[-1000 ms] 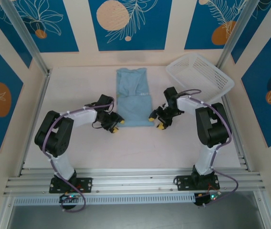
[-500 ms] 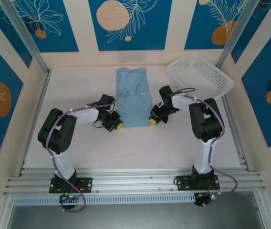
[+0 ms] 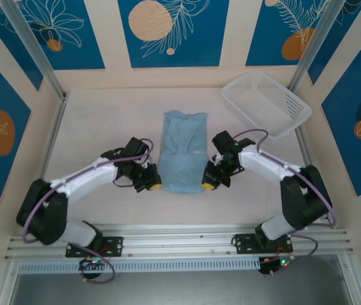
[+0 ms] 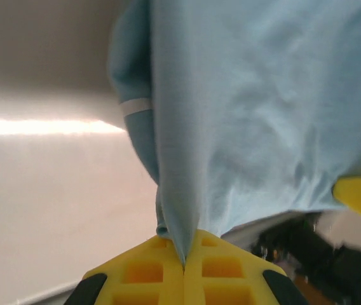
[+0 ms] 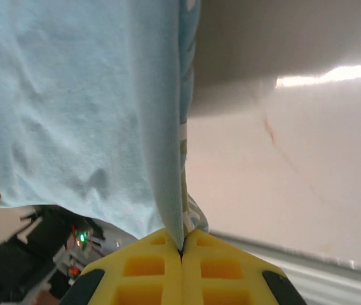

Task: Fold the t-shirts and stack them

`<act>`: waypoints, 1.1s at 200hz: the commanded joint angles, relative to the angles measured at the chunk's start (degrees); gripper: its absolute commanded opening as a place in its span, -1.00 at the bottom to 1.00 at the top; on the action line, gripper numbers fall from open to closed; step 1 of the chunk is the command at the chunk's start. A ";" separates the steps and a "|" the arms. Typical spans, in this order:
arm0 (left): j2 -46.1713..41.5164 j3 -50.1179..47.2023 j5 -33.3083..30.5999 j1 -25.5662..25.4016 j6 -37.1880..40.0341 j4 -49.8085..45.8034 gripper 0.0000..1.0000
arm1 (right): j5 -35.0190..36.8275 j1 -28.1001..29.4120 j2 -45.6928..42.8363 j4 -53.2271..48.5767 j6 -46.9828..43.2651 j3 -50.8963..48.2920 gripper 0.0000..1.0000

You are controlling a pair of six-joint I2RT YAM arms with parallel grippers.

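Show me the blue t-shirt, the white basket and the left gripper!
blue t-shirt (image 3: 182, 155), top view, middle of the cloth
white basket (image 3: 266, 101), top view, bare mesh floor
left gripper (image 4: 183, 253), left wrist view, where fingertips meet

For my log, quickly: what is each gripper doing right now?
Left gripper: closed, holding the t-shirt.
Right gripper: closed, holding the t-shirt.

Blue floral wall panels (image 3: 173, 32), pale tabletop (image 3: 104, 124)

White basket (image 3: 267, 103) at far-right corner
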 commanded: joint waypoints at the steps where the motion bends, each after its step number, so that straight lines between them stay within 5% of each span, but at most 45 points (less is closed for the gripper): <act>1: -9.28 -1.39 4.90 -2.37 0.51 -3.41 -1.00 | -3.75 0.55 -8.15 -11.42 1.31 -1.19 -1.00; 73: -23.62 1.10 2.89 -3.04 -7.53 -3.69 -1.00 | -8.38 -0.89 -15.75 -22.94 7.32 7.79 -1.00; 139: -11.17 10.81 -5.76 0.47 -7.31 -8.04 -1.00 | -5.89 -6.86 -2.91 -20.40 4.85 19.67 -1.00; 220: 7.96 21.62 -3.61 13.68 -1.39 -9.46 -1.00 | -4.32 -11.76 22.38 -14.20 2.96 39.99 -1.00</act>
